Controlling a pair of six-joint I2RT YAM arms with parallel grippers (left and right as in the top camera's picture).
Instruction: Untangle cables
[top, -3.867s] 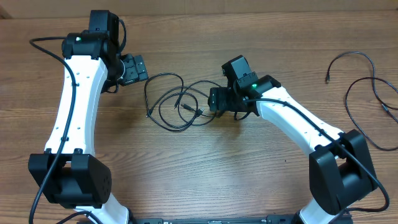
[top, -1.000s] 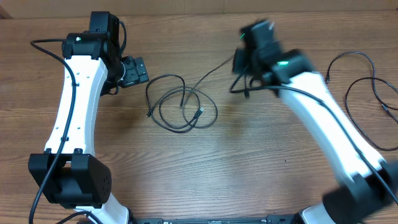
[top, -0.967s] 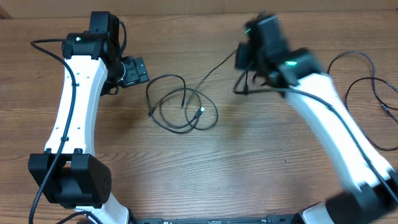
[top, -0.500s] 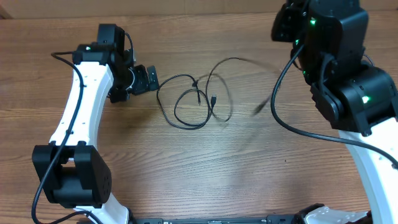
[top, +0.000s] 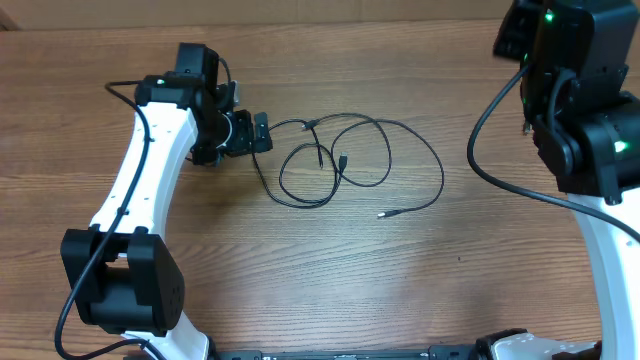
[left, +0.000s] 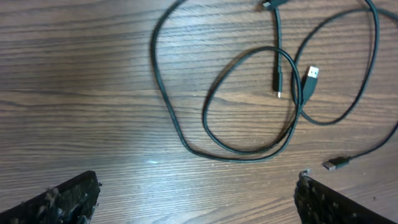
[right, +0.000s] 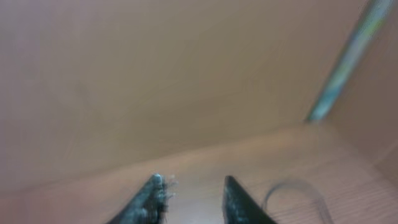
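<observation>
A: Black cables (top: 343, 160), where do they sit?
B: Flat on the wooden table (top: 300, 290), mid overhead view, between the two arms. Thin cords in overlapping loops: a tighter loop on the left, a wide one sweeping out to the right.
A: Plug ends?
B: Clearest in the left wrist view. A silvery plug (left: 311, 74) and a black plug (left: 278, 87) lie side by side inside the loops. Another dark plug (left: 336, 163) lies free on the wood at lower right. One connector (left: 271, 5) is cut by the top edge.
A: And the left gripper (top: 263, 133)?
B: Well above the table, just left of the cables. Fingers spread wide, nothing between them. In its wrist view the fingertips (left: 68, 199) sit in the bottom corners with bare wood between, and the nearest loop lies ahead of them, not touching. Overhead, one cord seems to run right up beside it, but they do not touch.
A: And the right gripper (right: 193, 199)?
B: The right arm (top: 585, 100) is raised at the top right corner, well apart from the loops. Its wrist view is blurred: two fingers with a narrow gap, gripping nothing. A faint dark loop shows at lower right there, too blurred to identify.
A: Anything else?
B: A thick arm cable (top: 478, 165) curves down from the right arm.
</observation>
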